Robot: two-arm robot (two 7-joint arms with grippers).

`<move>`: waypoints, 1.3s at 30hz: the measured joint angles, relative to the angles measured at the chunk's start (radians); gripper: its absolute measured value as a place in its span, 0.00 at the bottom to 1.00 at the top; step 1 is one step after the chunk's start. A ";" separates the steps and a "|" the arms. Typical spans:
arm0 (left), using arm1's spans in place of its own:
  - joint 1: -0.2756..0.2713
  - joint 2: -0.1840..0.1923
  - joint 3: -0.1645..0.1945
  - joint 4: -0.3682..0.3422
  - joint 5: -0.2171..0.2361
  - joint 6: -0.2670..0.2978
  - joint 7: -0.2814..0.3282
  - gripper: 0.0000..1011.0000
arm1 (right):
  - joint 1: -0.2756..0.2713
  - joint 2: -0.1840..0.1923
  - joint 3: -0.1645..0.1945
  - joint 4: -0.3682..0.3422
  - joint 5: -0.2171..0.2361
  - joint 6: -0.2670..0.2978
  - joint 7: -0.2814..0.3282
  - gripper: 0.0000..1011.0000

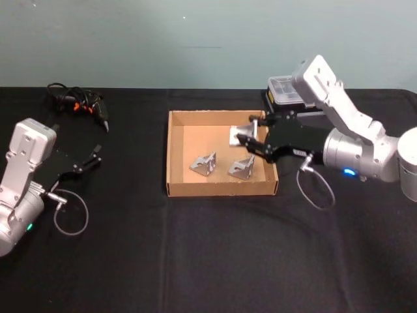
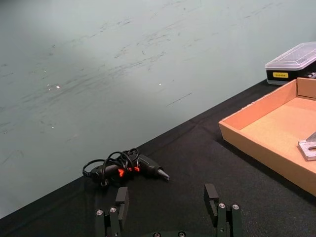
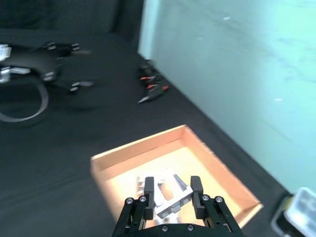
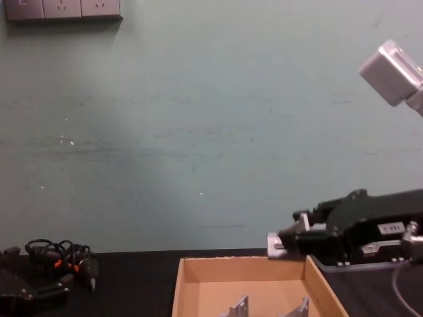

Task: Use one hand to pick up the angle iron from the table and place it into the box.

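Right tool: clamped on angle iron, held above box's far right corner. Two irons already lie inside. Remaining: lower, release. Left tool: fingers apart, idle over bench.

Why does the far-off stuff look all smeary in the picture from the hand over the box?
In the right wrist view the left gripper and the cables are blurred, while the right gripper holding the angle iron looks sharp; the head view is crisp throughout.
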 joint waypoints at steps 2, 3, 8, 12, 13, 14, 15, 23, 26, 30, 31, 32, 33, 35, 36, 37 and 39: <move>0.000 0.000 0.000 0.000 0.000 0.000 0.000 0.99 | 0.011 -0.026 0.008 0.022 -0.012 0.007 -0.027 0.44; 0.000 0.000 0.000 0.000 0.000 0.000 0.000 0.99 | 0.017 -0.036 0.009 0.031 -0.017 0.008 -0.032 0.44; 0.000 0.000 0.000 0.000 0.000 0.000 0.000 0.99 | 0.065 -0.099 0.001 0.121 -0.055 0.022 -0.055 0.44; 0.000 0.000 0.000 0.000 0.000 0.000 0.000 0.99 | 0.100 -0.139 -0.012 0.192 -0.080 0.030 -0.058 0.44; 0.000 0.000 0.000 0.000 0.000 0.000 0.000 0.99 | 0.108 -0.147 -0.015 0.206 -0.085 0.033 -0.058 0.44; 0.000 0.000 0.000 0.000 0.000 0.000 0.000 0.99 | 0.116 -0.155 -0.018 0.221 -0.090 0.035 -0.058 0.44; 0.000 0.000 0.000 0.000 0.000 0.000 0.000 0.99 | 0.124 -0.163 -0.021 0.236 -0.096 0.037 -0.057 0.44; 0.000 0.000 0.000 0.000 0.000 0.000 0.000 0.99 | 0.195 -0.239 -0.051 0.390 -0.149 0.047 -0.047 0.44; 0.000 0.000 0.000 0.000 0.000 0.000 0.000 0.99 | 0.216 -0.262 -0.058 0.441 -0.164 0.047 -0.040 0.44; 0.000 0.000 0.000 0.000 0.000 0.000 0.000 0.99 | 0.238 -0.289 -0.066 0.495 -0.183 0.045 -0.027 0.44; 0.000 0.000 0.000 0.000 0.000 0.000 0.000 0.99 | 0.241 -0.292 -0.067 0.502 -0.186 0.045 -0.026 0.44; 0.000 0.000 0.000 0.000 0.000 0.000 0.000 0.99 | 0.244 -0.296 -0.068 0.510 -0.189 0.045 -0.023 0.44; 0.000 0.000 0.000 0.000 0.000 0.000 0.000 0.99 | 0.246 -0.299 -0.069 0.517 -0.192 0.045 -0.022 0.44; 0.000 0.000 0.000 0.000 0.000 0.000 0.000 0.99 | 0.252 -0.307 -0.071 0.534 -0.200 0.044 -0.017 0.44; 0.000 0.000 0.000 0.000 0.000 0.000 0.000 0.99 | 0.254 -0.309 -0.071 0.538 -0.203 0.045 -0.014 0.44; 0.000 0.000 0.000 0.000 0.000 0.000 0.000 0.99 | 0.255 -0.312 -0.072 0.545 -0.208 0.045 -0.011 0.44; 0.000 0.000 0.000 0.000 0.000 0.000 0.000 0.99 | 0.257 -0.314 -0.073 0.551 -0.213 0.045 -0.006 0.44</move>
